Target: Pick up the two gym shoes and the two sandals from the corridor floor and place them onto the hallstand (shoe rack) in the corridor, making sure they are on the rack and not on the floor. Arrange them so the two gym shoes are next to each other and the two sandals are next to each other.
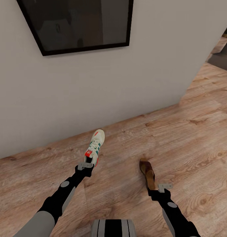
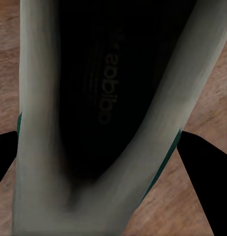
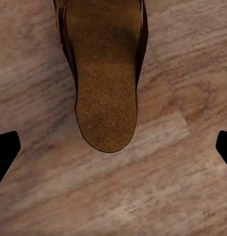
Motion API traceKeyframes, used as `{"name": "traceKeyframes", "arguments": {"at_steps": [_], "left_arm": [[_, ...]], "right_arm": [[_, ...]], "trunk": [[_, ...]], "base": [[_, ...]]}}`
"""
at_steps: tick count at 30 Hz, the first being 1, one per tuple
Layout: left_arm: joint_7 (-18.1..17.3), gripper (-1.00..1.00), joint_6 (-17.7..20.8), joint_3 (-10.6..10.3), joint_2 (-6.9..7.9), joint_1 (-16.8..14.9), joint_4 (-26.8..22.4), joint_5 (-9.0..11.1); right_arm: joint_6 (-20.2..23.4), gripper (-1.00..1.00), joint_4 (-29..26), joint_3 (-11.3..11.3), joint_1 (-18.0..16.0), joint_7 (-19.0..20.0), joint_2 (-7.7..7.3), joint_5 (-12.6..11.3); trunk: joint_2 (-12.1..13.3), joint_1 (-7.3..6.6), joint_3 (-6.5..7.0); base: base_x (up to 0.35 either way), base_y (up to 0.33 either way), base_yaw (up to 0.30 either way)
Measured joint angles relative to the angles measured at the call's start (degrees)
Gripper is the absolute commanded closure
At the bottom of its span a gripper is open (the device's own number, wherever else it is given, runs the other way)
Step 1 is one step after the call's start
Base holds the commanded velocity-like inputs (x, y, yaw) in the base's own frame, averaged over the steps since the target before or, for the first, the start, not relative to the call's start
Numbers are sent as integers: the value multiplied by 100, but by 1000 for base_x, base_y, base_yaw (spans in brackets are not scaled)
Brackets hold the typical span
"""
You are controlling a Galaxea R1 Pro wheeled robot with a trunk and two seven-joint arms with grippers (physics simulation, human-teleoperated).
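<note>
One gym shoe (image 1: 95, 146), cream-white with green stripes and a red-orange heel tag, lies on the corridor floor (image 1: 126, 204) near the wall, toe pointing to the wall. My left gripper (image 1: 85, 165) is at its heel. In the left wrist view the shoe's dark opening and cream collar (image 2: 39, 147) sit between the black fingers (image 2: 207, 182), which press against both sides. One brown sandal (image 1: 147, 171) lies to the right, close in front of my right gripper (image 1: 164, 187). The right wrist view has the sandal's heel end (image 3: 106, 98) on the planks, with the fingertips (image 3: 5, 152) wide apart above it.
A white wall (image 1: 93, 82) runs close behind the shoe, with a dark framed picture (image 1: 77, 23) on it. The wall ends at a corner on the right, where wood flooring (image 1: 208, 85) leads on. My base (image 1: 113, 227) shows at the bottom edge.
</note>
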Motion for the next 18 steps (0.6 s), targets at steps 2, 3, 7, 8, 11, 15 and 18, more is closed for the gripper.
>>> {"name": "traceKeyframes", "arguments": {"at_steps": [2, 3, 7, 8, 11, 15, 18], "left_arm": [[-4, 100, -17, -1, -1, 9, -3, 0], [-5, 100, -17, -1, -1, 10, -3, 0], [-7, 100, -33, 2, -1, 12, -5, 0], [-8, 100, -34, 1, -1, 13, -5, 0], [-8, 100, -37, -3, -1, 13, -5, 0], [-8, 100, -37, -102, -1, 13, -5, -1], [-8, 100, -41, -237, -1, 13, -5, 0]], "right_arm": [[-3, -100, 0, -2, 0, 0, 0, 0], [-4, -100, 0, -2, 0, 2, 0, 0], [-1, -100, -6, -3, 0, 1, 0, 0], [2, -100, -7, -3, 0, 1, 0, 0], [8, -100, -12, -3, 0, 1, -4, 0], [5, -100, -13, -3, 0, 2, -7, 1], [-2, -100, -10, -3, 0, 2, -8, 2]], "trunk": [[0, -1, 0], [0, -1, 0], [0, -3, 0], [0, -3, 0], [0, -1, 0], [0, 0, 0], [0, 0, 0]], "base": [[98, 0, 0], [198, 0, 0], [259, 0, 0], [172, 0, 0], [57, 0, 0], [21, 0, 0], [4, 0, 0]]}}
